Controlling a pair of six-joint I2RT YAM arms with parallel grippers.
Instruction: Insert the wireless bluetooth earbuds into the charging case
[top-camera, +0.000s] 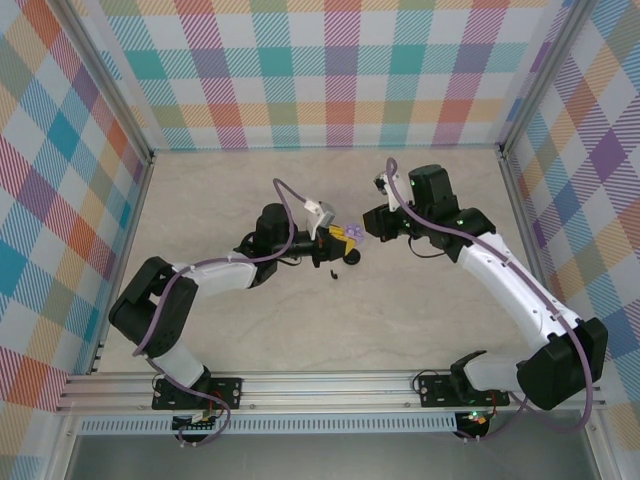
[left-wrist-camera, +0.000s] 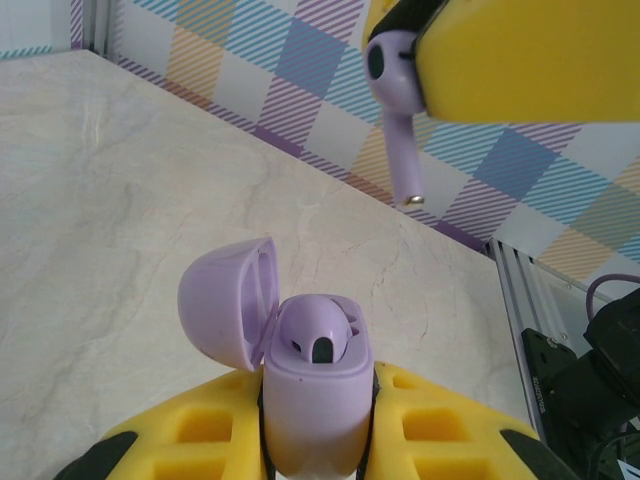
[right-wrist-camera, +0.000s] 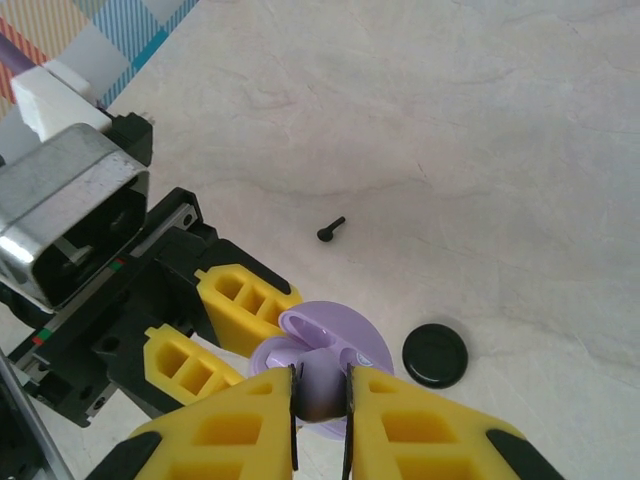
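Observation:
My left gripper (left-wrist-camera: 318, 400) is shut on the lilac charging case (left-wrist-camera: 312, 405), holding it upright above the table with its lid (left-wrist-camera: 228, 305) swung open to the left. One lilac earbud (left-wrist-camera: 318, 335) sits in a slot of the case. My right gripper (right-wrist-camera: 320, 400) is shut on a second lilac earbud (right-wrist-camera: 321, 385), stem pointing down, directly above the case (right-wrist-camera: 345, 340) and apart from it. From the left wrist this earbud (left-wrist-camera: 393, 95) hangs above the case beside a yellow finger (left-wrist-camera: 520, 60). In the top view the left gripper (top-camera: 338, 236) and the right gripper (top-camera: 367, 232) meet at the table's middle.
A black round case (right-wrist-camera: 435, 354) lies shut on the table just below the gripper tips in the top view (top-camera: 352, 257). A black earbud (right-wrist-camera: 330, 230) lies loose on the marble surface farther off. An aluminium frame rail (left-wrist-camera: 520, 290) borders the table.

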